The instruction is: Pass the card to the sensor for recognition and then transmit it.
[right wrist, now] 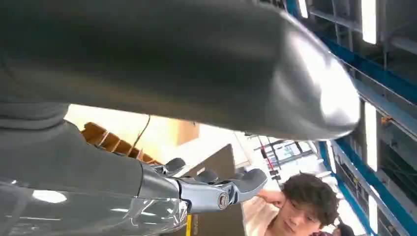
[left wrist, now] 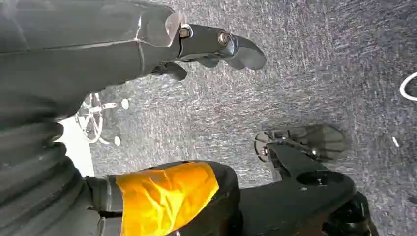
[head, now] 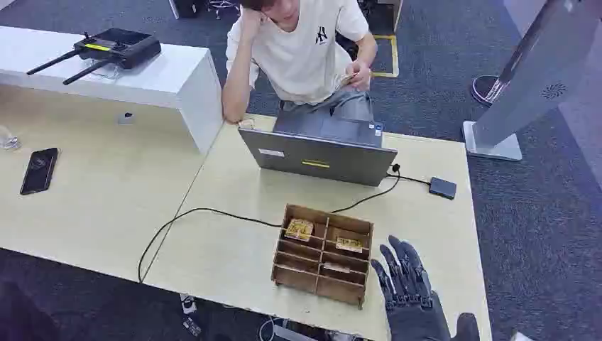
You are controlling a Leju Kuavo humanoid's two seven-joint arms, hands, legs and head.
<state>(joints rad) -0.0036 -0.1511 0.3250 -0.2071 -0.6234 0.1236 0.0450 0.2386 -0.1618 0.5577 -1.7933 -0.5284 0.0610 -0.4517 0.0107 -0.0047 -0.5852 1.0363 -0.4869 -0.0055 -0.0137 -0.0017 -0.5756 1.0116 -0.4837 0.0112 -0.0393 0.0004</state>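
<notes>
A wooden compartment box (head: 292, 273) stands near the table's front edge. Yellowish cards lie in it: one (head: 299, 229) at the far left, one (head: 348, 244) on the right, and a third (head: 336, 268) nearer me. A small black sensor (head: 442, 187) lies at the table's right side, cabled to the laptop. My right hand (head: 408, 291) hovers just right of the box, fingers spread, holding nothing. The right wrist view shows this hand (right wrist: 211, 189) beside the box (right wrist: 105, 140). My left hand (left wrist: 216, 46) hangs over the carpet with nothing in it.
A grey laptop (head: 319, 153) stands behind the box, with a person (head: 302, 50) seated beyond it. A black cable (head: 177, 220) runs across the table. A phone (head: 39, 170) lies at the left, a remote controller (head: 117, 46) on the white shelf.
</notes>
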